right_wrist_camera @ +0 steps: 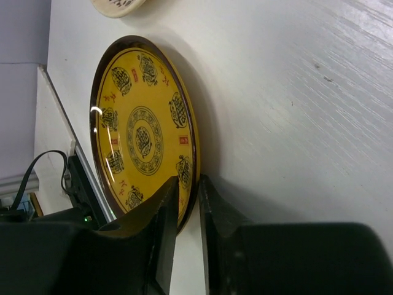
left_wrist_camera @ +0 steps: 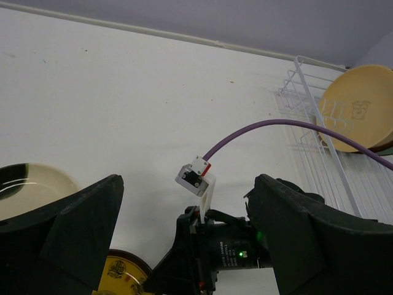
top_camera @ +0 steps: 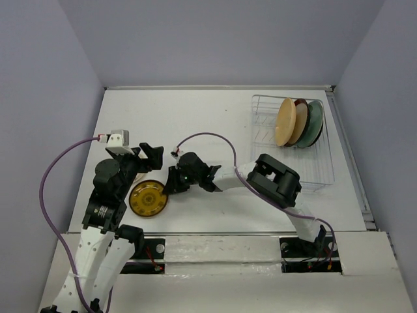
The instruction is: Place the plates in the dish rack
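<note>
Straddling yellow plate (right_wrist_camera: pixel 144 132) (right end effector (right_wrist_camera: pixel 188 182))

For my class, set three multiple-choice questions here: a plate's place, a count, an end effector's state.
1. Where is the amber-yellow plate? A) in the dish rack B) on the table C) held in the air
2. How many plates stand in the dish rack? A) one B) five C) three
3. The left end effector is: A) wide open, empty B) shut on a plate C) shut on a cable
Answers: 1 B, it lies on the table; 2 C, the peach-orange plate, red-rimmed beige plate and teal plate stand there; 3 A, its fingers are spread, gripping nothing.
</note>
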